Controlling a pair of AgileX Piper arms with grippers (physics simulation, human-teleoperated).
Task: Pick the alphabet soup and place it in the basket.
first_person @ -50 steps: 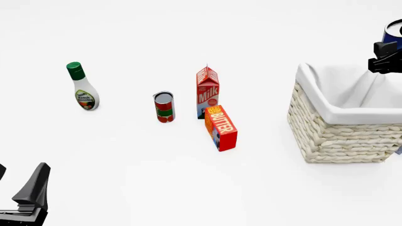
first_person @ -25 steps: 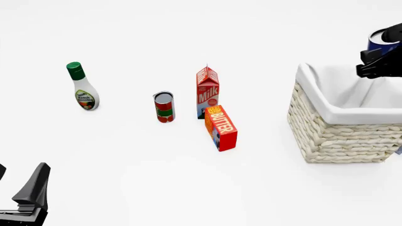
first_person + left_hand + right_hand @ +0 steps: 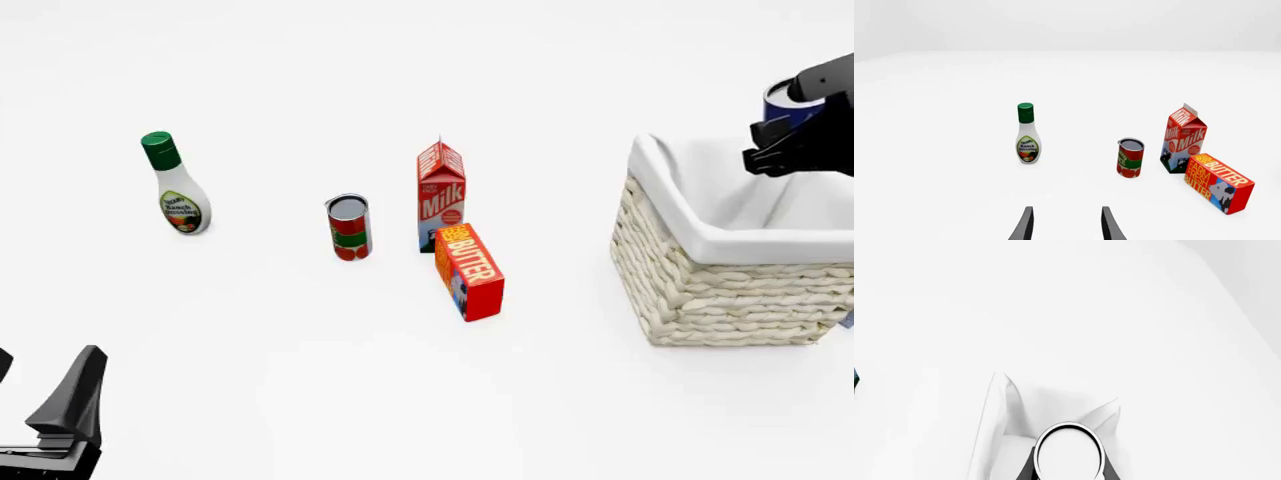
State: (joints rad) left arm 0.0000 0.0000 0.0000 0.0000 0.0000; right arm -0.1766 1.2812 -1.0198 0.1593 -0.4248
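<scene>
Table: plain white surface carrying every item below

Basket: large square cream wicker basket with white cloth lining, at the right of the front view, standing well apart from the grocery group; its lining shows as white folds in the right wrist view

Right end effector: black, held in the air above the far part of the basket's opening, fingers pinching the alphabet soup; dark fingers flank the can's top in the right wrist view

Left end effector: fingers spread with nothing between them, low at the near left corner of the front view, well apart from all goods

Milk carton: red and white, upright, centre of the table, just beside the can on its left

Butter box: red and orange, just in front of the milk carton, nearer the arms

Ranch dressing bottle: white body, green cap, upright, far left, apart from the rest

Red-and-green labelled can: upright, silvery top, between the dressing bottle and the milk carton

Alphabet soup: small blue-labelled can, off the table, gripped above the basket; its round white top fills the space between the fingers
</scene>
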